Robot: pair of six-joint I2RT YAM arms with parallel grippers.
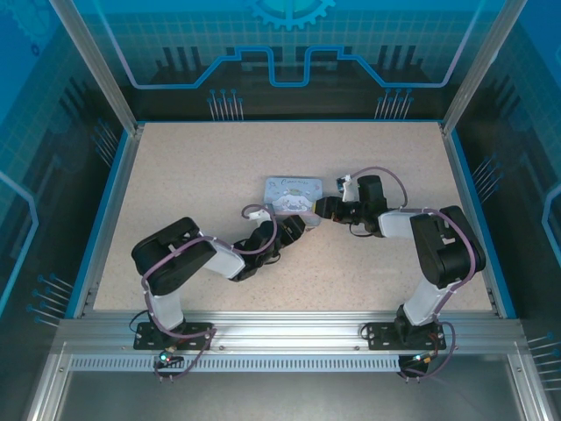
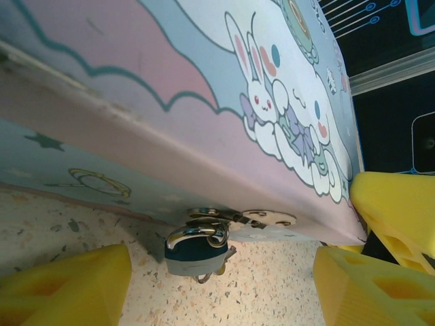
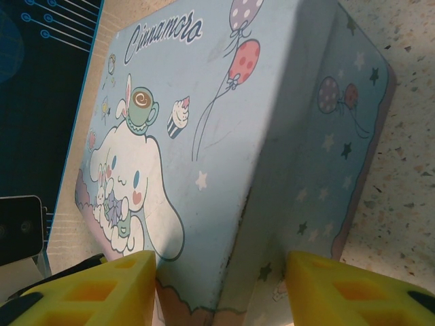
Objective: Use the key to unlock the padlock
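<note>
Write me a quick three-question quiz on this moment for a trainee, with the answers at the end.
1. True or false: the padlock hangs from the hasp on the front of the tin.
2. The left gripper is: A) shut on the padlock; B) open, a finger on each side of the padlock, not touching it; C) shut on the tin.
3. Which gripper has its fingers on either side of a corner of the tin?

Key: 1 true. 2 B. 3 the right gripper.
</note>
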